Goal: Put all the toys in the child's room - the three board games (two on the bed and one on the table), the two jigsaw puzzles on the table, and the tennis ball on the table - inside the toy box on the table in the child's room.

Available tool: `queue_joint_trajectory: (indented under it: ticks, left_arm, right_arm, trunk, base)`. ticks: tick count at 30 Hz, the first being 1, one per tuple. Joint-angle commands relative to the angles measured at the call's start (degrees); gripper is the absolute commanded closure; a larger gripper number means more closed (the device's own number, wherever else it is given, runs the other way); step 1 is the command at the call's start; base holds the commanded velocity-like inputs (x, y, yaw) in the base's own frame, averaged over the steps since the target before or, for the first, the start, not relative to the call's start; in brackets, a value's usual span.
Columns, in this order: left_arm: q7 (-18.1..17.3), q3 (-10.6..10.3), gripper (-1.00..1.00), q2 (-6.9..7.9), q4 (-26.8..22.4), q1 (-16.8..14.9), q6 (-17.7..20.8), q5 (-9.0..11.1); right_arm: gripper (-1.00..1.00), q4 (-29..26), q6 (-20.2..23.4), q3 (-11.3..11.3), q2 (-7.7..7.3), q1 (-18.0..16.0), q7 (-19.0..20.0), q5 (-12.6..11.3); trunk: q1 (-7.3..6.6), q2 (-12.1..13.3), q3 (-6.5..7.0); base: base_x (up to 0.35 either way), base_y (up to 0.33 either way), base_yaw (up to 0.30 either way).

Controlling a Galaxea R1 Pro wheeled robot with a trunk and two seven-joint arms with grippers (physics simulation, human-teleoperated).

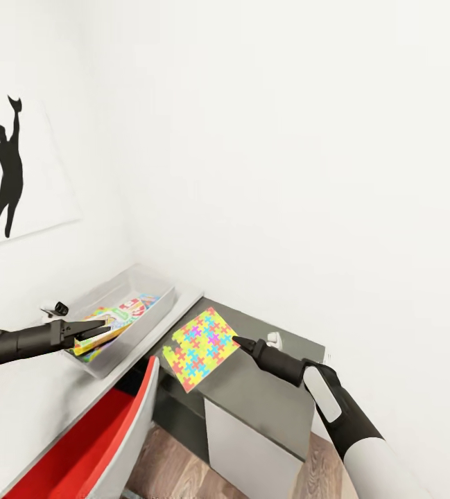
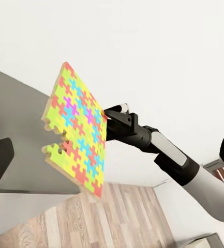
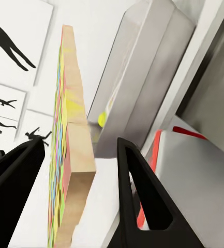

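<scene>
A jigsaw puzzle (image 1: 200,346), a thin sheet with a bright mosaic, hangs tilted in the air above the dark cabinet (image 1: 266,395). My right gripper (image 1: 237,340) is shut on its edge. In the left wrist view the same puzzle (image 2: 78,132) faces the camera with the right gripper (image 2: 109,114) behind it. The grey toy box (image 1: 138,336) stands on the pale table (image 1: 30,402) and holds colourful flat toys (image 1: 124,312). The right wrist view shows a tennis ball (image 3: 102,120) inside the toy box (image 3: 143,67). My left gripper (image 1: 103,328) hovers open over the box's near end.
A red and white chair (image 1: 93,450) is tucked under the table's front edge. A black silhouette picture (image 1: 10,173) hangs on the left wall. A small white object (image 1: 273,339) is part of my right gripper. Wood floor shows below the cabinet.
</scene>
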Motion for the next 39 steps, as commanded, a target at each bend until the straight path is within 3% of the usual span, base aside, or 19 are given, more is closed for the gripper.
queue_joint_trajectory:
  ticks: [1,11,24,39]
  left_arm:
    - [-0.2,-0.01,-1.0,0.0,0.0,-0.05,0.6,0.01]
    - [-0.17,-0.06,-1.0,-0.09,0.08,-0.05,0.6,0.0]
    - [-0.17,-0.04,-1.0,-0.13,0.09,-0.05,0.45,-0.01]
    - [-0.17,-0.07,-1.0,-0.17,0.09,-0.05,0.43,0.0]
  right_arm:
    - [1.0,-0.01,0.43,-0.03,0.01,-0.05,-0.06,-0.41]
    - [1.0,-0.01,0.4,-0.04,0.01,-0.06,-0.08,-0.37]
    - [1.0,-0.01,0.37,-0.1,-0.03,-0.06,-0.1,-0.32]
    - [1.0,0.07,0.28,-0.11,0.01,-0.06,-0.09,-0.32]
  trunk:
    - [0.04,-0.13,-0.13]
    - [0.04,-0.13,-0.13]
    - [0.04,-0.13,-0.13]
    - [0.04,-0.13,-0.13]
  base:
    - [0.0,0.0,0.291]
    - [0.053,0.105,0.291]
    - [0.225,0.209,0.291]
    - [0.084,0.017,0.291]
